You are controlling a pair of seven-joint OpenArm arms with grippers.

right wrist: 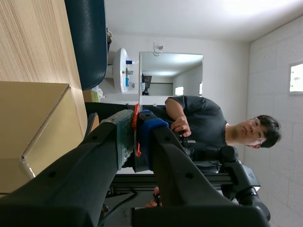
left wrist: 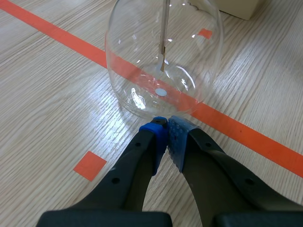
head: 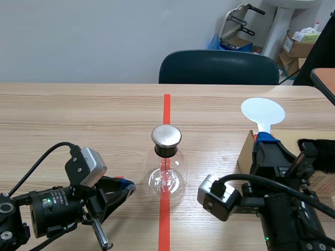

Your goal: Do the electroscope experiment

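Note:
The electroscope, a clear glass flask (head: 166,177) with a metal cap (head: 166,136), stands on the red tape line at the table's middle. In the left wrist view a thin rod with a foil leaf (left wrist: 163,52) hangs inside the flask (left wrist: 142,61). My left gripper (head: 128,187) lies low on the table, shut on nothing, its blue pads (left wrist: 166,130) right at the flask's base. My right gripper (head: 264,140) points roughly level at the right, shut on the orange handle (right wrist: 136,127) of a white round paddle (head: 263,112), whose disc (right wrist: 121,71) shows edge-on in the wrist view.
A cardboard box (head: 244,154) sits behind the right arm, with a black furry piece (head: 323,155) beside it. A dark chair (head: 219,68) stands at the far edge. A person (right wrist: 199,123) shows in the right wrist view beyond the table.

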